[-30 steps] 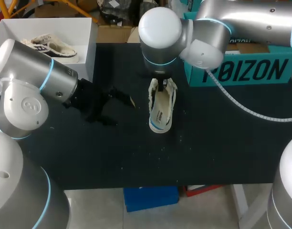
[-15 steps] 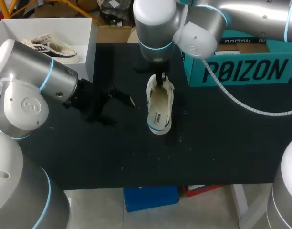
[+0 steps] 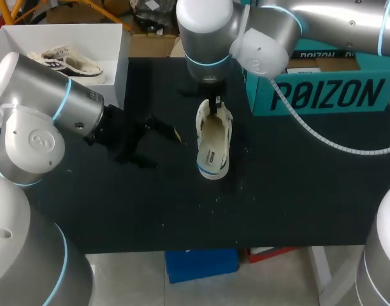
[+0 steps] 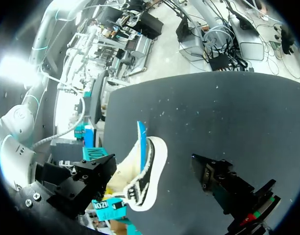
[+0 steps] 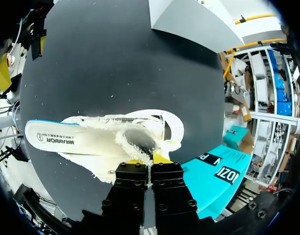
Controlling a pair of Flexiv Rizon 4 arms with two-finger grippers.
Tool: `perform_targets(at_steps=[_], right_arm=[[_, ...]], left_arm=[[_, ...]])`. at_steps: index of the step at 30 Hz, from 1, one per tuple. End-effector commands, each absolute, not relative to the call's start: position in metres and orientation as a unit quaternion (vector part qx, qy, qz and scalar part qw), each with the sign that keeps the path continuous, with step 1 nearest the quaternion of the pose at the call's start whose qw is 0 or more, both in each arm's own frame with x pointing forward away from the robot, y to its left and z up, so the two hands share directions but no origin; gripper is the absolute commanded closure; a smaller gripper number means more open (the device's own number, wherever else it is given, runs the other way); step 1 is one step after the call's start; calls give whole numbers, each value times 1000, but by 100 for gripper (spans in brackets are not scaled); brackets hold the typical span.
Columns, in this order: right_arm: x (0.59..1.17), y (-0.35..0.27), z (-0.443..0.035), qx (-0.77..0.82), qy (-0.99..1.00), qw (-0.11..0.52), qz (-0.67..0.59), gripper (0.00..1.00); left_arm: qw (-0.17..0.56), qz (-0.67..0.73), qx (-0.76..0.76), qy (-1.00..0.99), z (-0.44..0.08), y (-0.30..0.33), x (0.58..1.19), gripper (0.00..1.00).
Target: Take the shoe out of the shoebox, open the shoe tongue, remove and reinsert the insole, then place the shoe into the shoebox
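A white shoe with fleecy lining lies on the black table, its opening facing up. My right gripper hangs over the shoe's far end. In the right wrist view that gripper is shut, its yellow tips pinching the fleecy edge of the shoe; the labelled insole shows inside. My left gripper stands open just left of the shoe, apart from it. In the left wrist view the shoe lies ahead of the left gripper, between its spread black fingers. The teal shoebox stands at the back right.
A white open box at the back left holds a second fleecy shoe. The teal shoebox sits close beside my right gripper. Small white fluff specks dot the table in front of the shoe.
My right arm shifted a little to the left, dragging the shoe's far end with it, then held still. The left arm has not moved.
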State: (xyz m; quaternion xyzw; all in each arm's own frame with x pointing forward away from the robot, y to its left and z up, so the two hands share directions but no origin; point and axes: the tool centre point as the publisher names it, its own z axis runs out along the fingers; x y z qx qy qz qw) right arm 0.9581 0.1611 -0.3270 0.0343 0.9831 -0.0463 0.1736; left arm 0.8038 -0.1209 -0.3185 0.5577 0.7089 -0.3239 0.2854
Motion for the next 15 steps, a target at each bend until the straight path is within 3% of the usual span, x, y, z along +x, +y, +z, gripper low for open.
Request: perform_targets(at_steps=[1, 15], right_arm=[[957, 158, -328, 36, 983, 176, -45, 100], [952, 143, -333, 53, 981, 179, -42, 100]], left_arm=[[290, -363, 544, 699, -328, -134, 808, 0], [265, -386, 577, 669, -334, -177, 833, 2]])
